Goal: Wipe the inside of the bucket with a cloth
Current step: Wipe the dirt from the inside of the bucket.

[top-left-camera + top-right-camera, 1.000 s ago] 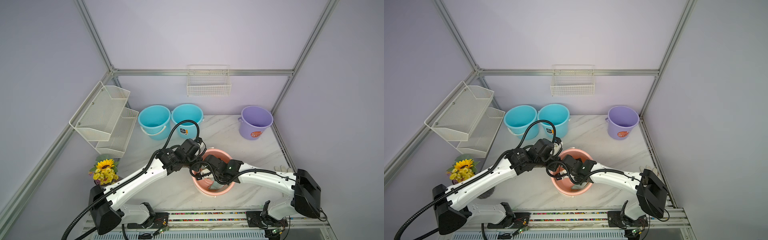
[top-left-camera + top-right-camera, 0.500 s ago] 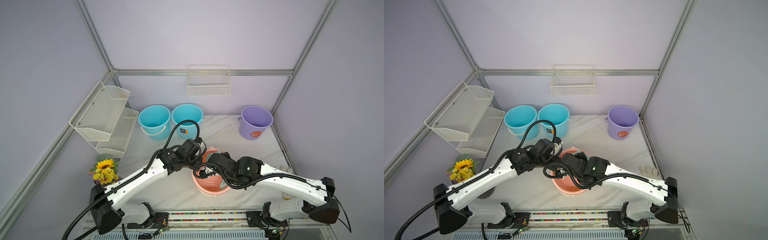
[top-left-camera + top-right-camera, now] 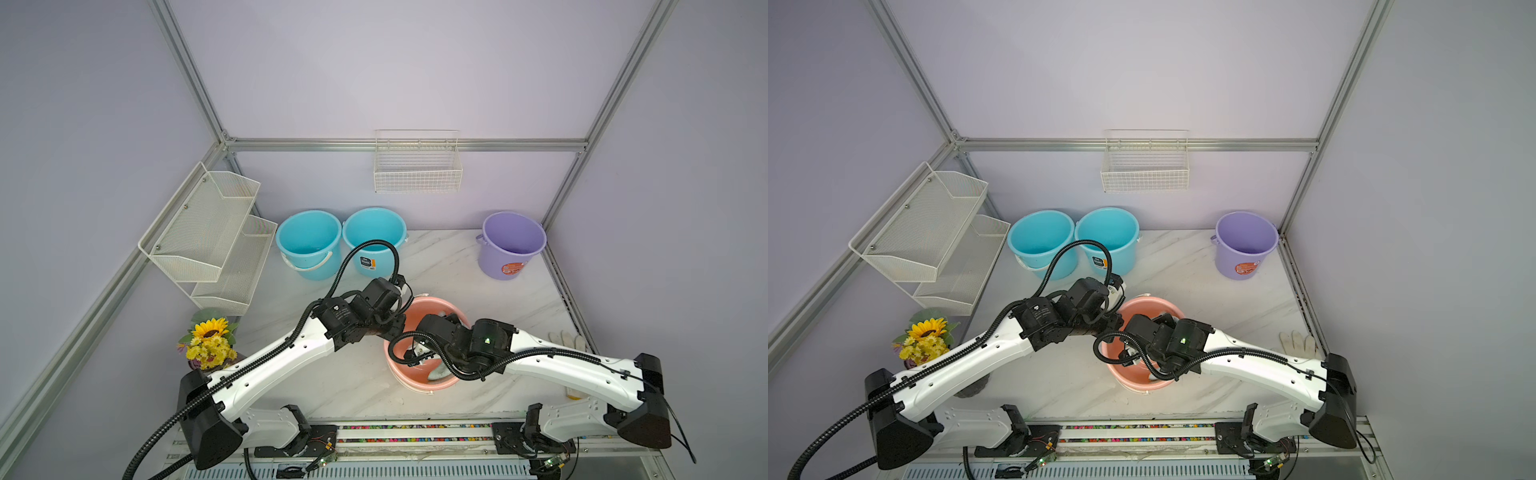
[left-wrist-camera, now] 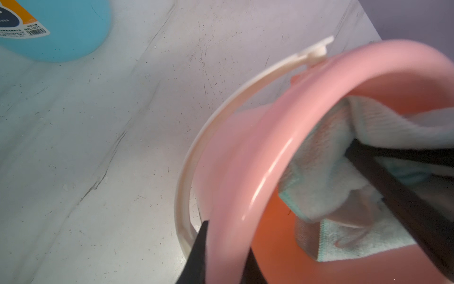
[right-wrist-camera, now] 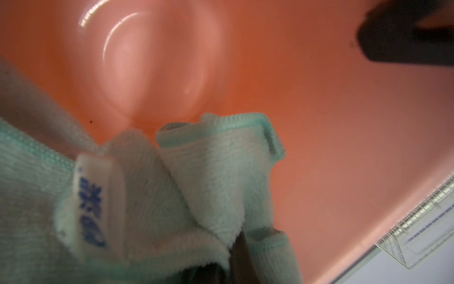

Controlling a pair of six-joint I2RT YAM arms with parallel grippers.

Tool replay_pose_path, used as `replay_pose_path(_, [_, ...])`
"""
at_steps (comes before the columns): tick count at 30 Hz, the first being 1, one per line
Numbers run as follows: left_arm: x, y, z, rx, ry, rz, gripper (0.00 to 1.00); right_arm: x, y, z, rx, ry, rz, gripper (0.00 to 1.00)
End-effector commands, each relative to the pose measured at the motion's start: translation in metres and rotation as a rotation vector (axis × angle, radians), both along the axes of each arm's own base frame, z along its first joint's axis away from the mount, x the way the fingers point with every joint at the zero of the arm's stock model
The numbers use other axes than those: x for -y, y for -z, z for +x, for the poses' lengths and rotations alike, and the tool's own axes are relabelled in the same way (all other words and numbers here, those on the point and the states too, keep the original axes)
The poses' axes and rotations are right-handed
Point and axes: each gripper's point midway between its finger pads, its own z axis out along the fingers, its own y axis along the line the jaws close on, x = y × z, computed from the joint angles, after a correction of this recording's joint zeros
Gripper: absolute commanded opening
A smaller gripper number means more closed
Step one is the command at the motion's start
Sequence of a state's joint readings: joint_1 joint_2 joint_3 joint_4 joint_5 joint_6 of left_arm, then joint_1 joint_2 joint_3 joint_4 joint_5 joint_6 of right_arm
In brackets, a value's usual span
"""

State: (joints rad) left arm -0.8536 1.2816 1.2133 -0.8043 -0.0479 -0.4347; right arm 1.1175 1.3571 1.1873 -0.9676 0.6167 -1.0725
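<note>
Entry: wipe under way. The pink bucket (image 3: 432, 300) sits on the marble worktop (image 3: 449, 257) between my two arms. The left tool (image 4: 226, 237) is closed across the bucket's rim, one finger outside the wall and one inside, so it acts as a clamp. The right tool (image 5: 228, 258) reaches down inside the bucket and is pinched tight on the cloth (image 5: 216, 177). The mint terry bunches in folds around its fingers, with the white tag (image 5: 95, 201) turned toward the wrist camera.

Cloth position: wholly inside the bucket, lying against the inner wall below the rim, not far along from the clamped stretch (the left wrist view shows this best).

Relation that matters: seen from the right tool, the bucket floor (image 5: 152, 68) lies ahead, past the cloth's leading fold. It is glossy, with no cloth on it.

Judgement: the wall is getting contact and the floor is not yet. The next stroke should push the wad deeper, along the right arm's own line of reach. Only that arm is placed to do it.

Risk: a dark shape (image 5: 405, 37) at the wall, probably the left tool's inner finger, could be struck on a wide sweep.
</note>
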Motion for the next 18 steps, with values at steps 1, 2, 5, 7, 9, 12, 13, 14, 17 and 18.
replay_pose_path(1, [0.012,-0.035,0.002,0.082,0.021,-0.131,0.00,-0.023,0.017,0.006,-0.056,-0.042,0.121,0.00])
replay_pose_path(2, [0.013,-0.036,0.002,0.082,0.022,-0.133,0.00,-0.028,0.029,0.010,-0.074,-0.043,0.124,0.00])
replay_pose_path(5, [0.016,-0.036,0.002,0.078,0.032,-0.139,0.00,-0.036,0.054,0.018,-0.100,-0.043,0.167,0.00])
replay_pose_path(7, [0.018,-0.036,0.002,0.078,0.038,-0.146,0.00,-0.039,0.068,0.024,-0.117,-0.030,0.203,0.00])
replay_pose_path(9, [0.019,-0.037,0.002,0.082,0.044,-0.156,0.00,-0.040,0.081,0.029,-0.127,-0.021,0.233,0.00])
replay_pose_path(12, [0.019,-0.038,0.002,0.085,0.046,-0.158,0.00,-0.040,0.100,0.036,-0.136,0.001,0.277,0.00])
replay_pose_path(13, [0.019,-0.039,0.003,0.087,0.044,-0.158,0.00,-0.039,0.105,0.039,-0.144,0.011,0.290,0.00])
replay_pose_path(14, [0.020,-0.038,0.003,0.087,0.044,-0.157,0.00,-0.038,0.109,0.040,-0.150,0.017,0.297,0.00])
replay_pose_path(17, [0.020,-0.036,0.004,0.086,0.039,-0.153,0.00,-0.038,0.105,0.044,-0.144,0.040,0.316,0.00])
replay_pose_path(18, [0.019,-0.035,0.006,0.086,0.031,-0.146,0.00,-0.038,0.099,0.044,-0.140,0.048,0.328,0.00])
